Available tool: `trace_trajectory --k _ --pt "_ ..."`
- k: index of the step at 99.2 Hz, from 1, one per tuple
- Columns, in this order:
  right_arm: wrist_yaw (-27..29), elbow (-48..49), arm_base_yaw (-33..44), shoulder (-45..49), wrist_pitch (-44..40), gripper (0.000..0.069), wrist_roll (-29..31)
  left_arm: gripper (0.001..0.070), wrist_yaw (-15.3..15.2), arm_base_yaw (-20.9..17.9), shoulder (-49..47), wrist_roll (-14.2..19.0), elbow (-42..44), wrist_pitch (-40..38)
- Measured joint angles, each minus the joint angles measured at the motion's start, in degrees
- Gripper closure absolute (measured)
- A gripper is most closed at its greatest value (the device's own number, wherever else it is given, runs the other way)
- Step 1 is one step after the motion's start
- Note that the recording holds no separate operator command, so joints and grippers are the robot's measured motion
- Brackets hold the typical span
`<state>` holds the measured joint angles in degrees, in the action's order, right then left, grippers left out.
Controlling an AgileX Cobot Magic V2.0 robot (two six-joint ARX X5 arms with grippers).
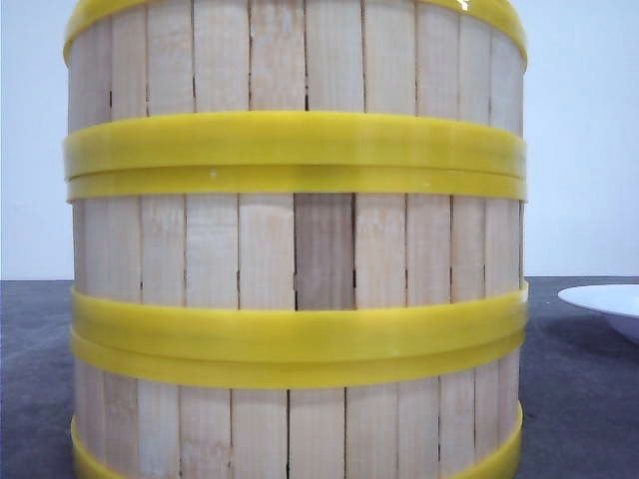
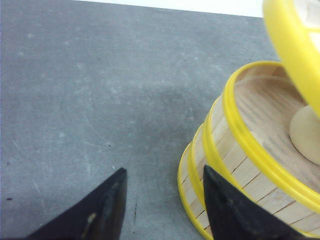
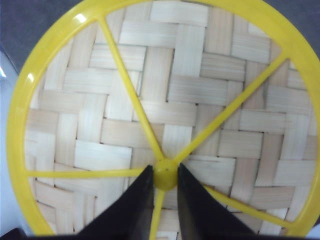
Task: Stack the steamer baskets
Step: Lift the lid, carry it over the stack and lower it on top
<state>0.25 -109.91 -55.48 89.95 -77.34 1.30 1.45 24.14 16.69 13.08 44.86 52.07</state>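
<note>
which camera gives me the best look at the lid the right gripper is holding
The right wrist view: the lid fills it, showing woven bamboo, yellow spokes and the right gripper closed on the centre knob. The left wrist view catches only its yellow rim above the steamer baskets. The front view does not show it.

A bare test bench, lab-like rather than a home kitchen: a dark grey speckled tabletop (image 2: 90,90) meets a plain white wall (image 1: 584,150), with only kitchenware props.

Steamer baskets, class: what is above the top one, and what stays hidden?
Above the steamer baskets, the right hand holds the woven lid by its centre knob. The lid partly covers the top basket's inside, where a pale round thing shows.
</note>
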Motion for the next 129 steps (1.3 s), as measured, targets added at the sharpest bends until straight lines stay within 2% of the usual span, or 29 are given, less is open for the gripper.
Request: trace_trajectory --k 52,77,94,129 --pt "0.09 0.0 -0.77 0.04 -0.07 0.0639 -0.11 0.0424 0.0 -0.02 0.0 0.0 0.0 0.0" --pt "3.06 0.0 -0.83 -1.09 -0.07 0.0639 -1.09 0.0424 0.0 -0.02 0.0 0.0 0.0 -0.02" --pt "4.72 0.0 -0.83 -4.11 -0.07 0.0639 -1.49 0.0424 0.0 -0.02 0.0 0.0 0.0 -0.02" --pt "4.26 0.0 -0.37 -15.43 -0.07 0.0639 -1.01 0.0424 0.0 -0.02 0.0 0.0 0.0 -0.02"
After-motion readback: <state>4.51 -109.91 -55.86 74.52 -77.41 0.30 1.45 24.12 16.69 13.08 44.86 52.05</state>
